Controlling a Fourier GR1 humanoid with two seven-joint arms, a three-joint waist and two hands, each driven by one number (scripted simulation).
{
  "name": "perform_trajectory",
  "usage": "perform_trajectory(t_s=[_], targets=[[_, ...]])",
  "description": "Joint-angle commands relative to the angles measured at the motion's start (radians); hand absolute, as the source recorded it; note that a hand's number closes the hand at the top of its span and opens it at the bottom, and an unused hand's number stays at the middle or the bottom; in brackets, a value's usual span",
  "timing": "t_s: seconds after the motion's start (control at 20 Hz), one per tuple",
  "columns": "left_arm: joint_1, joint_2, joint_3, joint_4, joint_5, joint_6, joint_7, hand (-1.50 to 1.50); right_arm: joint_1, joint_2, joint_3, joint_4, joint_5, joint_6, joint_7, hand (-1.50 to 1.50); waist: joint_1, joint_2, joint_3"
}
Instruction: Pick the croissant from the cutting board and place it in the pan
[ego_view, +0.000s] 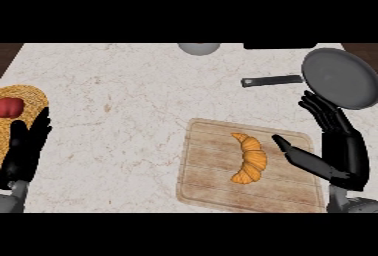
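A golden croissant (249, 158) lies lengthwise in the middle of the wooden cutting board (210, 175). The grey pan (341, 77) sits at the far right of the counter, its dark handle (272, 80) pointing left. My right hand (337, 145) is open just right of the croissant, over the board's right edge, thumb stretched toward the croissant without touching it and fingers pointing up toward the pan. At the left edge my left hand (23, 147) rests open, fingers up.
A woven basket or mat (28, 100) holding a red item (10, 107) sits at the far left, partly behind my left hand. A grey round object (198, 48) shows at the counter's back edge. Marble counter stretches between the board and the left hand.
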Motion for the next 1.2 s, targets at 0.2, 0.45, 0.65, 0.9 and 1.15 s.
perform_trajectory(t_s=[0.2,0.45,0.65,0.9,1.15], targets=[[-0.029,0.008,0.036,0.086,-0.014,-0.060,-0.016,0.00,0.072,-0.223,0.070,-0.303,0.217,-0.029,0.305,-1.50,0.005,0.003,-0.002],[-0.008,-0.005,0.026,0.028,-0.015,-0.047,-0.010,0.00,-0.016,-0.418,0.119,-0.338,0.351,0.070,0.621,-1.50,0.029,0.001,-0.005],[-0.050,-0.019,0.009,0.043,-0.037,-0.043,0.004,0.00,-0.111,-0.529,0.187,-0.363,0.394,0.220,0.852,-1.50,0.034,0.006,-0.006],[-0.049,-0.012,0.002,0.019,-0.046,-0.054,0.030,0.00,-0.291,-0.553,0.300,-0.385,0.394,0.401,1.128,-1.50,0.066,0.007,-0.004],[-0.048,-0.023,0.045,0.068,-0.029,-0.095,-0.029,0.00,-0.462,-0.432,0.401,-0.288,0.381,0.538,1.311,-1.50,0.062,0.010,-0.002]])
